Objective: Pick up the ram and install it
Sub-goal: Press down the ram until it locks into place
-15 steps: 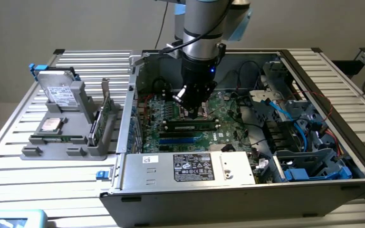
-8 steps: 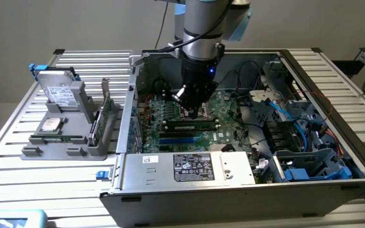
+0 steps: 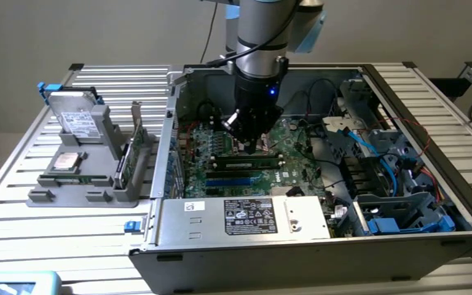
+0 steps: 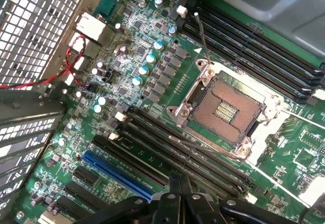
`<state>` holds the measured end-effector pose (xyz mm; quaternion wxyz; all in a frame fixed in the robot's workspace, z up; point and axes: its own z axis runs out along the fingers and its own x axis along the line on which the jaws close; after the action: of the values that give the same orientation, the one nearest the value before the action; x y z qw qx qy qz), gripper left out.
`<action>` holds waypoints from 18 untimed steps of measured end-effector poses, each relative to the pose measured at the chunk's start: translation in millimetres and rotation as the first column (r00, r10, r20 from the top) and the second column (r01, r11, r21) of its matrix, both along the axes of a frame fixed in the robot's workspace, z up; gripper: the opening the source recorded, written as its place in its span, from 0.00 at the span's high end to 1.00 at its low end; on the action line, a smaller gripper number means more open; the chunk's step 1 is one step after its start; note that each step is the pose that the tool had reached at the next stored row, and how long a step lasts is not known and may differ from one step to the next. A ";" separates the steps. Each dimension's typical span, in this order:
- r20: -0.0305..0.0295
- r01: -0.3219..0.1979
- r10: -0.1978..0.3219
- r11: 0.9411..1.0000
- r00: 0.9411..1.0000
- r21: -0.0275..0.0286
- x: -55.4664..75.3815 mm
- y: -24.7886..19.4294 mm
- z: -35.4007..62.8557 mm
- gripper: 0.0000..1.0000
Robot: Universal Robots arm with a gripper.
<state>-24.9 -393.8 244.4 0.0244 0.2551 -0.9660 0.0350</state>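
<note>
Arm reaches down into the open computer case [image 3: 302, 239] lying on the slatted worktop [image 3: 47, 215]. Hand [image 3: 257, 146] sits low over the motherboard [image 3: 219, 153], fingers pressed together with nothing between them; in the wrist view the two fingertips [image 4: 179, 183] meet edge to edge just above the black slots.

Ram [image 3: 248, 165]: stands in the grey holder left of the case, in front of the silver chip in the exterior view. One blue slot on the board runs parallel to the black slots, just nearer the camera.

Surroundings inside the case:
- Power supply box [image 3: 244, 218] with white label closes off the near side of the board.
- Drive bay with blue cables [image 3: 383, 172] and black wiring crowds the exterior view's right.
- Case wall [image 3: 170, 135] on the exterior view's left, perforated metal seen close in the wrist view.
- Open processor socket [image 4: 223, 112] with its lever wire raised, flanked by black slot banks on both sides.
- Red wires [image 4: 71, 61] loop near the rear ports.

Outside the case, to the exterior view's left: grey holder [image 3: 88, 178] carrying a hard drive [image 3: 76, 120], a square silver chip [image 3: 64, 161] and an upright green card [image 3: 133, 147].

Open room: the board's middle is open from above; the case walls hem in the sides.
</note>
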 end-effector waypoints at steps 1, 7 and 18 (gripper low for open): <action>0.001 0.009 -0.009 1.000 1.000 0.000 0.0 0.0 0.0 0.89; 0.007 0.055 -0.055 0.998 0.998 -0.002 0.0 0.0 0.0 0.89; 0.013 0.113 -0.113 0.994 0.994 -0.002 -0.1 -0.2 0.3 0.89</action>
<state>-25.0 -394.1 244.7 0.0208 0.1998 -0.9789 0.0367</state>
